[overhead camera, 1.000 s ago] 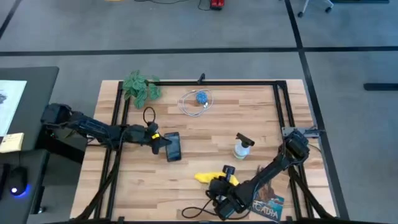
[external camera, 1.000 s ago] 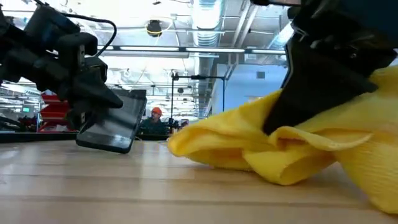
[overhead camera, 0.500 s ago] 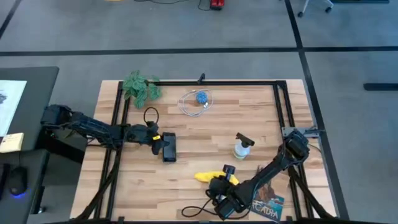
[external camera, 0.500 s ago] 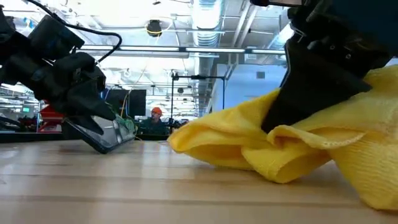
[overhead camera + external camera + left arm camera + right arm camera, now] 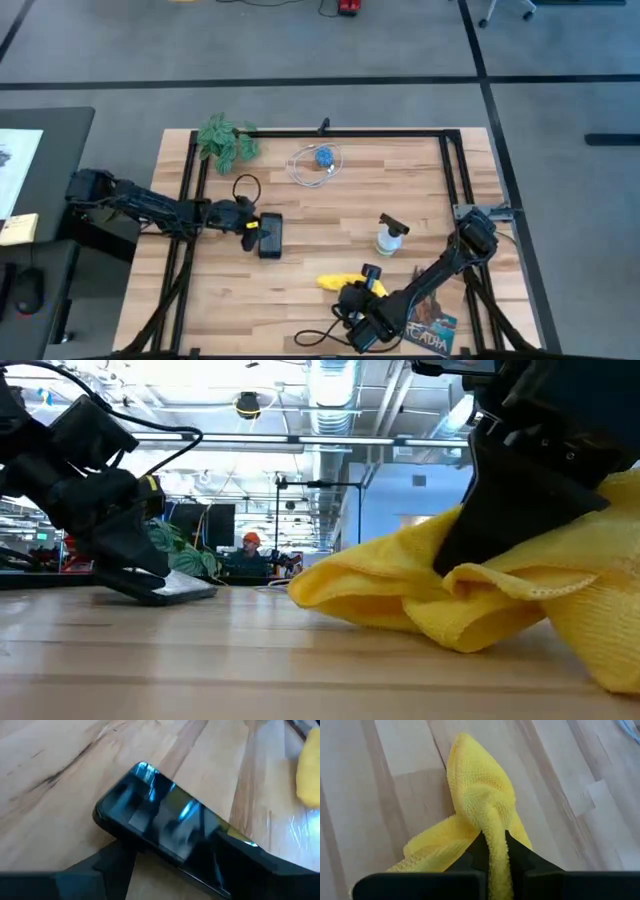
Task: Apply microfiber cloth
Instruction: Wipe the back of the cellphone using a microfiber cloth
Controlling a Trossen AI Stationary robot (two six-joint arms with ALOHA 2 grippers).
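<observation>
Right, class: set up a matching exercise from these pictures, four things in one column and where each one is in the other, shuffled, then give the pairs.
1. microfiber cloth
2. smartphone
3. spray bottle
4. booklet

a. at the left gripper
b. table's near right corner
c. pinched in the right gripper
d. standing alone, right of centre

Pairs: 1-c, 2-a, 3-d, 4-b

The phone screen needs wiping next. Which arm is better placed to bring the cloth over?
The right: its gripper is shut on the microfiber cloth, while the left gripper holds the smartphone on the table.
</observation>
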